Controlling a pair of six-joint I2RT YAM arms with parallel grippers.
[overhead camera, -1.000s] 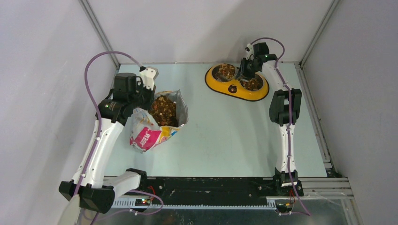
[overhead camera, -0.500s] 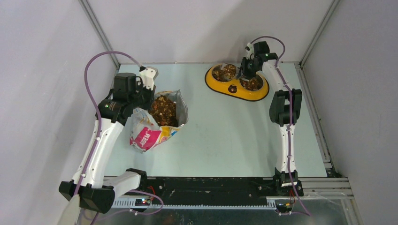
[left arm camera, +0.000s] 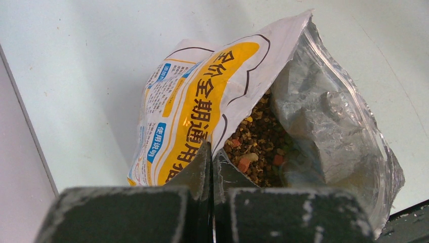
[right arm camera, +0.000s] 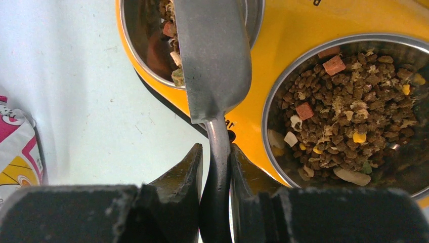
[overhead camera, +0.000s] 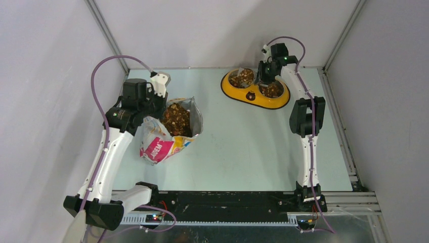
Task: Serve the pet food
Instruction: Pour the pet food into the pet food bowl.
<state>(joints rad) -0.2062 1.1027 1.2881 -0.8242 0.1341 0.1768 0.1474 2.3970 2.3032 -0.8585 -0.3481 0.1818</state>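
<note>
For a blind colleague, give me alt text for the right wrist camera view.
The right gripper clamps the handle of a grey metal scoop held over one bowl of a yellow feeder; the other bowl holds kibble.

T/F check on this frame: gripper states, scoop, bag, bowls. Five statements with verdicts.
1. The right gripper holds the scoop by its handle. True.
2. The bag is sealed. False: it is open, with kibble showing inside.
3. Both bowls of the feeder hold kibble. True.
4. The left gripper is open, clear of the bag. False: it is shut on the bag's rim.
5. The scoop is over the bag. False: it is over a feeder bowl.
</note>
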